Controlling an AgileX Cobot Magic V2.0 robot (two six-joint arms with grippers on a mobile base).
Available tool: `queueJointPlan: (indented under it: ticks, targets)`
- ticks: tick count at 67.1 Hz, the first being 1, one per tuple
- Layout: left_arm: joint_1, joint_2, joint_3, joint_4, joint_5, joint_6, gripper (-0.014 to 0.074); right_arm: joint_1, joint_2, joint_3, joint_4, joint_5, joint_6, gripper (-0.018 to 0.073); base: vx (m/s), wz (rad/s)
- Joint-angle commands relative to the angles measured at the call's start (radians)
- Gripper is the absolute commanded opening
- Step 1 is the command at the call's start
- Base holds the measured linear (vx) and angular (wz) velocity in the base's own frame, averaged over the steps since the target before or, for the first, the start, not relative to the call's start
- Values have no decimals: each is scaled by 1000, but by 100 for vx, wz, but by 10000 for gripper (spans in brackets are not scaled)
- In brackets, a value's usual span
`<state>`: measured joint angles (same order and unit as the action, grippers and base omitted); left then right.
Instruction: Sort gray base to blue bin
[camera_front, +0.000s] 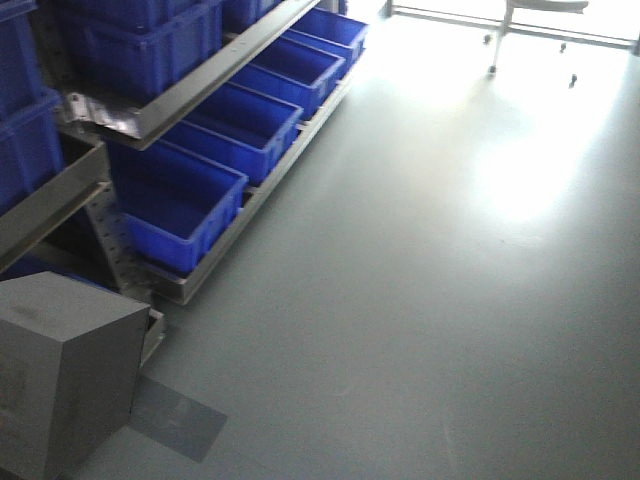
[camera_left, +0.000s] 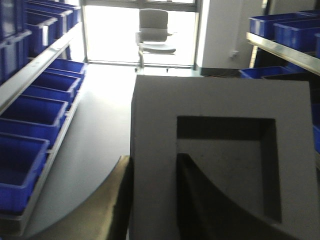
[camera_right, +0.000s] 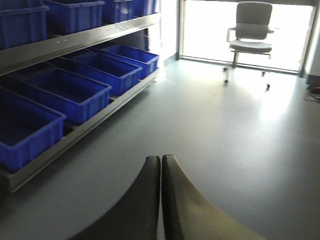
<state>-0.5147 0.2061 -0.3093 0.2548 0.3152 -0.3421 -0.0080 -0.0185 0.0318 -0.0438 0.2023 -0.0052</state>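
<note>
As L gripper (camera_left: 152, 162) holds 1 gray base (camera_left: 215, 100), btm shelf (camera_front: 262, 190) holds 4 bins (camera_front: 160, 190).

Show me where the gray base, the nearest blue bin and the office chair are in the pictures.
gray base (camera_left: 155, 125), left wrist view, flat face left of its recess.
nearest blue bin (camera_front: 165, 190), front view, inner back wall.
office chair (camera_right: 250, 46), right wrist view, seat.

No text, label, brand, number or sign readable in any view. Gray base (camera_left: 220, 97): faces bare, no marking legible. Blue bins (camera_front: 175, 245) on shelves: fronts blurred, nothing legible on them.
</note>
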Motion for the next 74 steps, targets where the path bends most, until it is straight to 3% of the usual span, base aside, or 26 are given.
queueJointPlan:
  ticks: [1, 74]
  targets:
    - [-8, 6, -33, 4, -117, -4, -7, 3, -7, 5, -9, -75, -7, -5, 33, 97]
    - [-8, 6, -33, 4, -117, -4, -7, 3, -7, 5, -9, -79, -7, -5, 22, 87]
